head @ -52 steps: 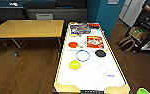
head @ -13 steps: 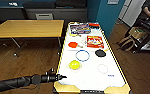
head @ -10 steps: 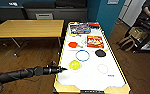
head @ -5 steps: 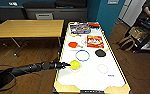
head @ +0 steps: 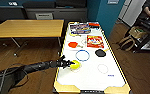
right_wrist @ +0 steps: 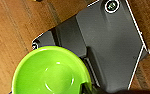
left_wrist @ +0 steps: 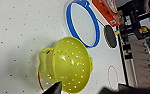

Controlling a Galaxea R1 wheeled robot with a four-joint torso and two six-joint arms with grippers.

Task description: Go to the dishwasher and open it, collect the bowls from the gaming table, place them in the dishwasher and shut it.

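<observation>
On the near part of the glossy white, yellow-rimmed gaming bench (head: pixel 91 77), the left gripper (head: pixel 68 64) is reaching at the small yellow-green perforated plastic bowl (head: pixel 75 65), which is lying just ahead of its tip. In the left wrist view the same bowl (left_wrist: pixel 67 63) is sitting close in front of the gripper, one dark fingertip (left_wrist: pixel 54 88) showing beside its rim; whether the jaws are apart or together cannot be told. The right gripper is carrying a smooth bright-green plastic bowl (right_wrist: pixel 49 71) over the brown wooden floor (right_wrist: pixel 13 27), its rim apparently pinched, so the jaws are judged clamped on it.

Risk: the perforated bowl is light and the surface slick, so a fingertip striking the rim may push or tip it away instead of seating around it.

Surroundings: beyond the gripper a flat blue ring (head: pixel 82 55) is lying near the bowl; farther beyond are a red paddle (head: pixel 73 44), a black paddle (head: pixel 100 52), a red packet (head: pixel 95 41) and a printed box (head: pixel 80 28). None is blocking the approach. A yellow-topped table (head: pixel 28 28) is standing off to the gripper's left.
</observation>
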